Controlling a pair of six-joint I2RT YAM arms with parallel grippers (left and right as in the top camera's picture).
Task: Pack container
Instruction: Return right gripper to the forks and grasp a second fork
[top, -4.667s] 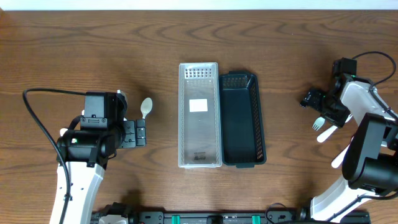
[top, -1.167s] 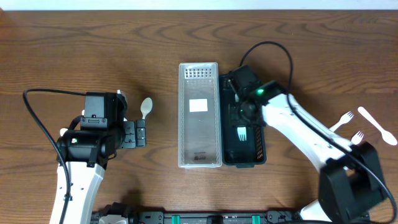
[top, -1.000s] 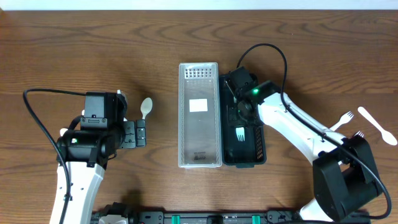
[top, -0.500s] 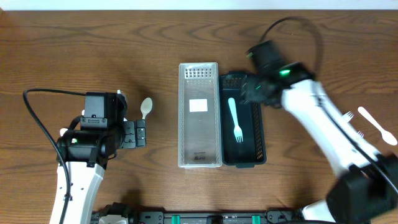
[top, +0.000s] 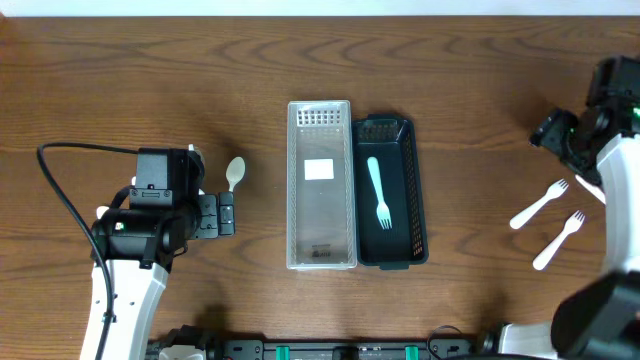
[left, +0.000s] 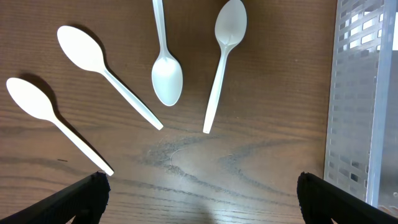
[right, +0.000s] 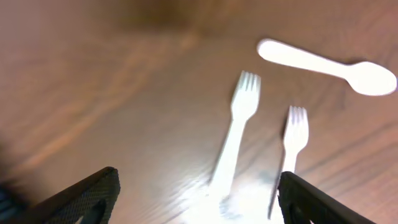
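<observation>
The black container (top: 402, 235) sits at the centre of the table (top: 200, 60), its long side touching a clear bin (top: 321, 225) on its left. A pale teal fork (top: 377, 190) lies lengthwise inside it, tines toward the robot. Well off to the right, the right gripper (right: 196, 198) hangs with its fingers spread wide and empty above two white forks (right: 239, 134) and a lone spoon (right: 323, 65). The left gripper (left: 208, 198), likewise spread and empty, hovers over four white spoons (left: 166, 74) beside the clear bin.

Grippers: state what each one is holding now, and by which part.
Nothing is held. The left gripper is open above the spoons, and the right gripper is open above two white forks. One teal fork lies in the dark bin.
</observation>
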